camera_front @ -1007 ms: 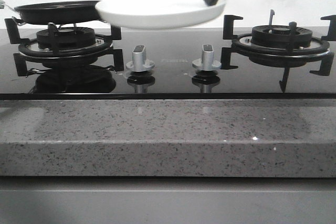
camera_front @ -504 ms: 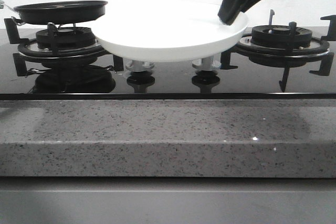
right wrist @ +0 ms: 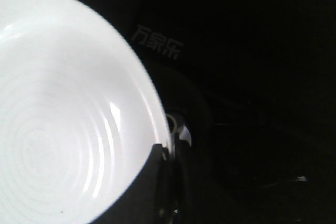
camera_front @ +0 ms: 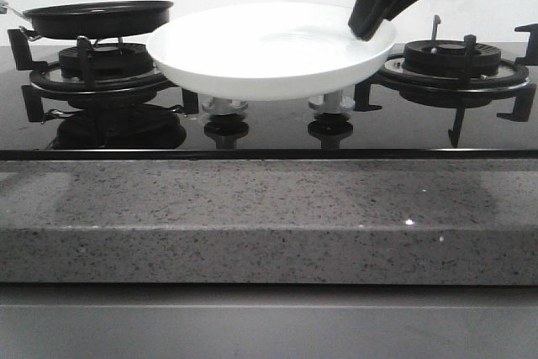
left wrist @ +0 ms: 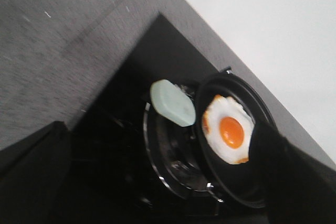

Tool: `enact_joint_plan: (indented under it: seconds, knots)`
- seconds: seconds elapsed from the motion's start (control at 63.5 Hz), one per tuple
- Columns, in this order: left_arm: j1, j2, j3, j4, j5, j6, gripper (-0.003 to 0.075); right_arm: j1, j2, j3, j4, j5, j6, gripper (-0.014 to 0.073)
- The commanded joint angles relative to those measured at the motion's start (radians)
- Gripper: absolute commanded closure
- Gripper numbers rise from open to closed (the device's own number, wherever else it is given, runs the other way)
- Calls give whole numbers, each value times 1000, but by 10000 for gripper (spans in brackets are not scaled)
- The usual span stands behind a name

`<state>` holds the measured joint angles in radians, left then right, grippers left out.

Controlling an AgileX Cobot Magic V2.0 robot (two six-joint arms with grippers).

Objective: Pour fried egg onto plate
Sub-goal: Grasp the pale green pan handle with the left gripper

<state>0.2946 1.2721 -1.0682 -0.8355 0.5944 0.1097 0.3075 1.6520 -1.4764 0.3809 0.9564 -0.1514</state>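
Observation:
The fried egg (left wrist: 227,128), white with an orange yolk, lies in the black frying pan (left wrist: 223,169) on the left burner. In the front view the pan (camera_front: 97,18) hides the egg. My left gripper (left wrist: 163,203) is open above the pan and holds nothing, its dark fingers (left wrist: 31,171) wide apart. My right gripper (camera_front: 370,27) is shut on the right rim of the white plate (camera_front: 269,56). It holds the plate level above the stove knobs, just right of the pan. The plate (right wrist: 52,129) is empty, and the right gripper (right wrist: 167,156) pinches its edge.
A pale greenish oval piece (left wrist: 173,103) lies over the left burner (camera_front: 101,69) beside the pan. The right burner (camera_front: 454,60) stands bare. Two silver knobs (camera_front: 225,111) sit under the plate. A speckled granite counter edge (camera_front: 269,208) runs along the front.
My right gripper brought the plate down and forward, rightward off the pan's rim, to above the knobs. Over the last half second it has barely moved. The pan has not moved.

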Motion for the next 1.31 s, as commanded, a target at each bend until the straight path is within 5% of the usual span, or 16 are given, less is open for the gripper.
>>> enact_joint_plan:
  seconds: [0.0,0.157,0.519,0.866,1.196,1.29]
  knots:
    - [6,69,-87,-169,40,73,48,-2,-53,-25,31,-34,-10,710]
    - [6,221,-171,-325,105,162,48,-2,-53,-25,31,-32,-10,710]
    - [6,357,-229,-384,121,177,55,-2,-53,-25,31,-32,-10,710]
    - [6,362,-229,-429,123,203,423,-2,-53,-25,31,-29,-10,710]
    - [6,362,-229,-460,123,203,470,-2,-53,-25,31,-29,-10,710]
    - [6,362,-229,-460,124,203,556,-2,-53,-25,31,-29,-10,710]
